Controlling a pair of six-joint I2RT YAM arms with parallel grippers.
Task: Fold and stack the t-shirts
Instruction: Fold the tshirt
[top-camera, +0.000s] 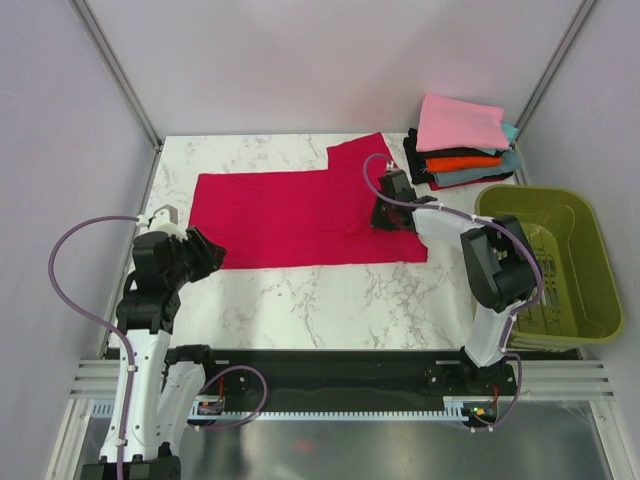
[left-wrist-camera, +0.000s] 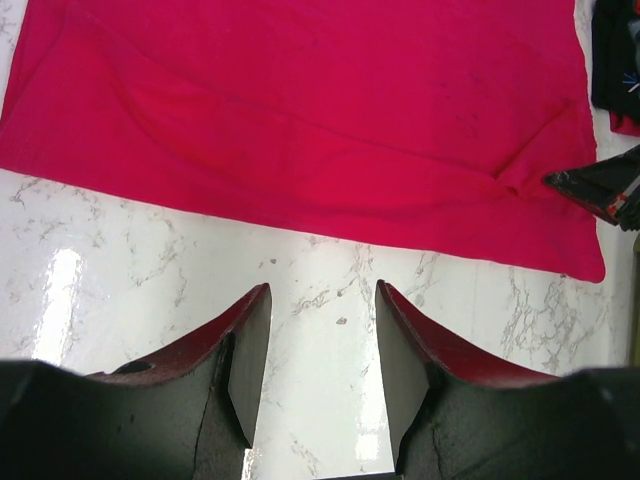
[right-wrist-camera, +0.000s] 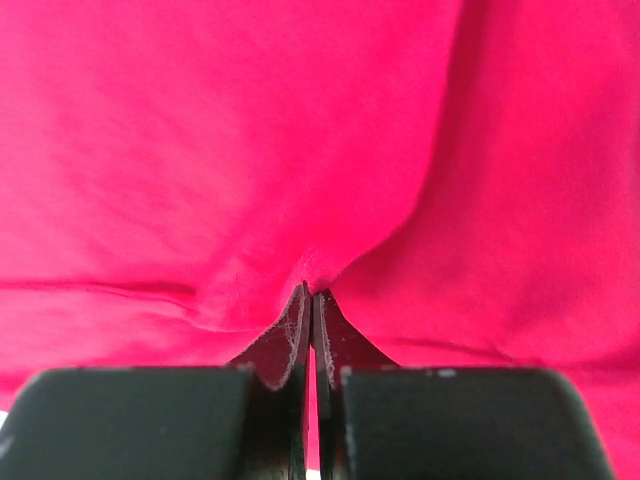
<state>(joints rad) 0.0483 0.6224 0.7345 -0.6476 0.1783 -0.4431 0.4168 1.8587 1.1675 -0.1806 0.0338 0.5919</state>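
A crimson-red t-shirt lies spread flat across the marble table, one sleeve reaching toward the back right. My right gripper is shut on a pinch of its cloth near the right end; the fabric puckers up at the closed fingertips. My left gripper hovers open over bare marble just off the shirt's front left corner, nothing between its fingers. The red shirt fills the upper half of the left wrist view. A stack of folded t-shirts, pink on top, sits at the back right.
An olive-green plastic basket stands at the right edge of the table beside the right arm. Grey walls and metal posts close in the back and sides. The right gripper's tip shows at the right of the left wrist view.
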